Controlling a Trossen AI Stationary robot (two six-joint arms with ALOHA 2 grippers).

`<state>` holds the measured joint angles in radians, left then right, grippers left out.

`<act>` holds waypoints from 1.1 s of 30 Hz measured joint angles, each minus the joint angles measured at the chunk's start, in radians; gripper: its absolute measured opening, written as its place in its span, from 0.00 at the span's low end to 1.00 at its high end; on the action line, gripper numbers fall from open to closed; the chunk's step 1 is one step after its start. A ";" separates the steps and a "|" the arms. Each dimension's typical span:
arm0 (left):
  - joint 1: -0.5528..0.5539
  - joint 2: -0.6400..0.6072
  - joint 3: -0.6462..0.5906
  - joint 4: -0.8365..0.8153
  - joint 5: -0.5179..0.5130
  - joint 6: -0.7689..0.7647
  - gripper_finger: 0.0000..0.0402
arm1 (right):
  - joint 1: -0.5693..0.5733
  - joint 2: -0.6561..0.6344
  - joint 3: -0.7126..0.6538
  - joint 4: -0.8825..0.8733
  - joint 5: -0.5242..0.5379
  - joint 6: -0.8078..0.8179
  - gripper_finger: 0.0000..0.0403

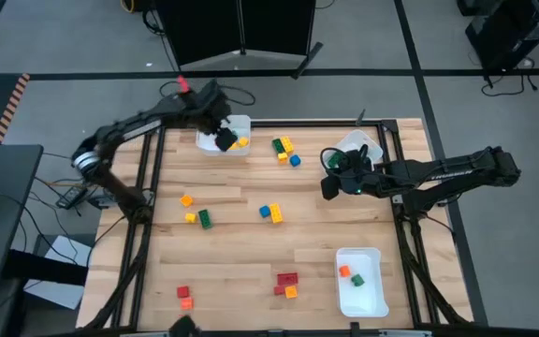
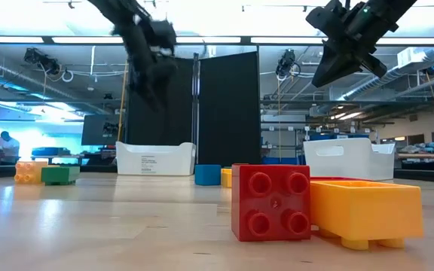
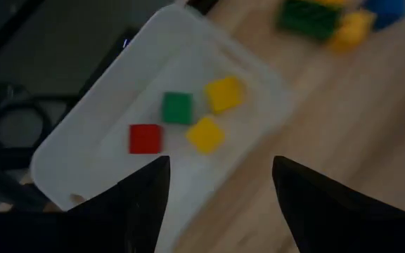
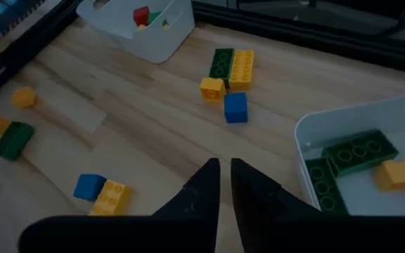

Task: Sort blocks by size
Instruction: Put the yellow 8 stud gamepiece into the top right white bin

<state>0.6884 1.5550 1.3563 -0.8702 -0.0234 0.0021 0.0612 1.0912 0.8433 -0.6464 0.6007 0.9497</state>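
Observation:
Loose blocks lie about the wooden table: a green, yellow and blue cluster [image 1: 284, 150], a blue and yellow pair [image 1: 269, 212], orange, yellow and green ones [image 1: 197, 213], and red and orange ones [image 1: 286, 284]. My left gripper [image 3: 220, 165] hangs open above the far-left white bin [image 3: 104, 133], with nothing between its fingers. In that bin lie small red [image 3: 145, 138], green [image 3: 177, 108] and yellow [image 3: 206, 133] cubes. My right gripper [image 4: 225, 172] hovers beside the far-right bin [image 4: 361, 126], its fingers all but together and holding nothing.
The far-right bin holds long green bricks [image 4: 357, 151] and a yellow one [image 4: 403, 172]. A third white bin [image 1: 361, 281] at the near right holds an orange and a green block. A red brick [image 2: 271, 202] and an orange brick [image 2: 364, 211] sit close to the low camera.

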 joint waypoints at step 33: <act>-0.710 -0.450 -0.677 0.439 -0.064 -0.344 0.65 | 0.005 0.004 0.000 0.048 -0.214 -0.213 0.62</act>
<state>-0.0219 1.1048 0.6788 -0.4308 -0.0877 -0.3421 0.0658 1.0950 0.8436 -0.5981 0.3871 0.7370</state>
